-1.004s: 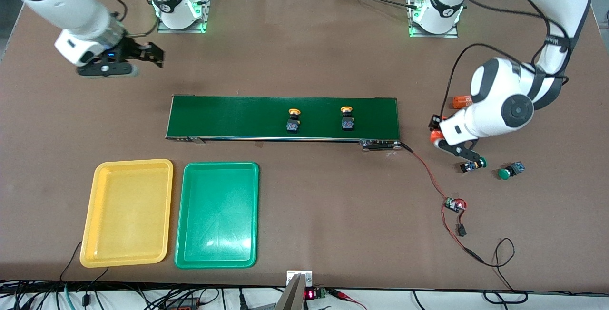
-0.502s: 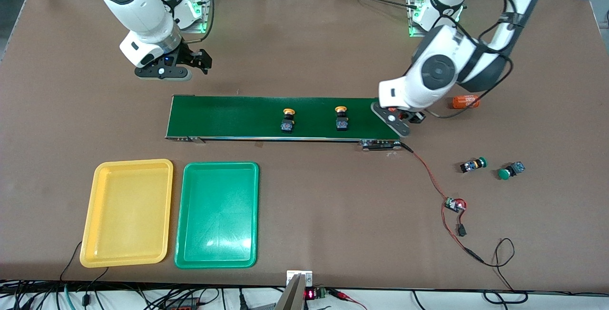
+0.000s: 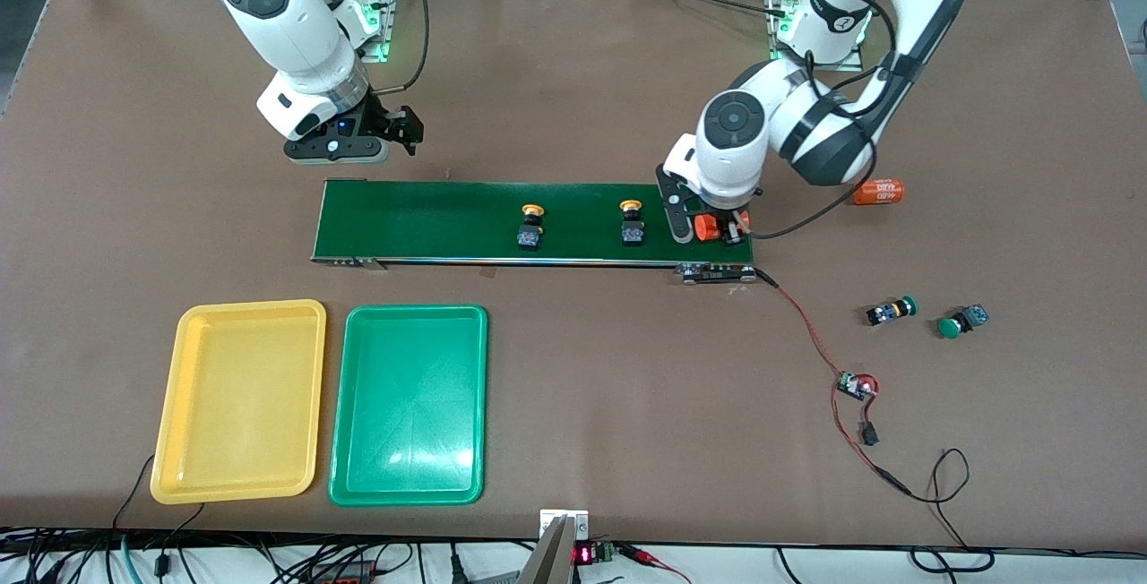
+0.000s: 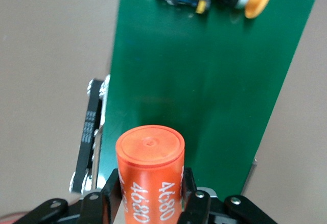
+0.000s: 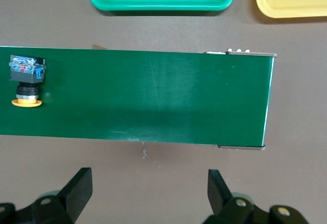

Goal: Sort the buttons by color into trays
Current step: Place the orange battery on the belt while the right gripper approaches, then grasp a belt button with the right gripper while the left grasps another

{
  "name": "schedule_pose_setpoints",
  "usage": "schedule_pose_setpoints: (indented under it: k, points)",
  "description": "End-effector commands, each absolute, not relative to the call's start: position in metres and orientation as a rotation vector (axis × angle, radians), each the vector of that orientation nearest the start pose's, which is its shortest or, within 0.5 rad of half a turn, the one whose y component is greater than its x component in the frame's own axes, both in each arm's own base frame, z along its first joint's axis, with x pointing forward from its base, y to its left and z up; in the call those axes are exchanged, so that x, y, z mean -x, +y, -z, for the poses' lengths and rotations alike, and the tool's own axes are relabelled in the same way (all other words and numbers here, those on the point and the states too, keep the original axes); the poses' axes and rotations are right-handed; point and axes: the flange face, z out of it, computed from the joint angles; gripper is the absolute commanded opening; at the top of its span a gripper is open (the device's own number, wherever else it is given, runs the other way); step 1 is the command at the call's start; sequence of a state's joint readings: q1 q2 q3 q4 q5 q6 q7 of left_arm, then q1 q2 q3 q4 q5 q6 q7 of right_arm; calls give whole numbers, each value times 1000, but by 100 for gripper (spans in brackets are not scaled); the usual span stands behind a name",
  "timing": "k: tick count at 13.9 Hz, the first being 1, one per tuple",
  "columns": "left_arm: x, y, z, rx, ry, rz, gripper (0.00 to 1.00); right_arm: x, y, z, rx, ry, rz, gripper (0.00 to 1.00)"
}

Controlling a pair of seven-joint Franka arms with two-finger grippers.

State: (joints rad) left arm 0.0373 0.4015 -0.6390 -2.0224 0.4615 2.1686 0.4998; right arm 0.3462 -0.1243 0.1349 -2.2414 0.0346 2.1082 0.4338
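Two tools: left (image 3: 717, 230) grips orange cylinder (image 4: 149, 170) over belt (image 3: 430, 221); right (image 3: 358, 147) open.

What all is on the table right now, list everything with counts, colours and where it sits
Yellow-capped buttons: two, on the conveyor belt, dark green, mid-table.
Green-capped buttons: two, on the table toward the left arm's end.
Yellow tray and green tray: one each, side by side, nearer the front camera than the belt.
Orange cylinders: two; one in the left end effector, one on the table.
Circuit board: one, with red and black wires.
Left end effector: shut on cylinder, over the belt's end.
Right end effector: open, above the belt's edge.
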Motion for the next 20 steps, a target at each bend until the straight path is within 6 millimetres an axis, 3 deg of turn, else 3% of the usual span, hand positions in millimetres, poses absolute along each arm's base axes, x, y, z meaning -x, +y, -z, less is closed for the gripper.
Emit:
schedule_pose_setpoints:
  k: [1,2,5,7,9,11,12,16,20]
  points:
    - [-487,-313,-266,2239,1975,-209,29,-442,236,-421,3127,-19,-18,100]
    - [-488,-313,-267,2238,1976,-203,98,-442,236,-422,3129,-19,-16,100]
    - [-500,-301,-304,2221,1951,-139,100,-442,235,-423,3130,-20,-13,100]
    - [-540,-231,-327,2307,1833,-101,100,-442,230,-428,3134,-16,-26,100]
    - [-573,-156,-329,2452,1692,-85,100,-442,226,-430,3142,-17,-41,100]
    - [-589,-81,-307,2572,1588,-134,100,-446,226,-430,3139,-12,-33,100]
    - [-601,-63,-300,2610,1560,-88,100,-448,225,-424,3145,-14,-41,100]
    - [-618,1,-235,2621,1645,11,100,-461,236,-392,3131,-9,-20,100]
    - [-628,29,-221,2587,1746,47,100,-471,247,-350,3121,-17,-27,100]
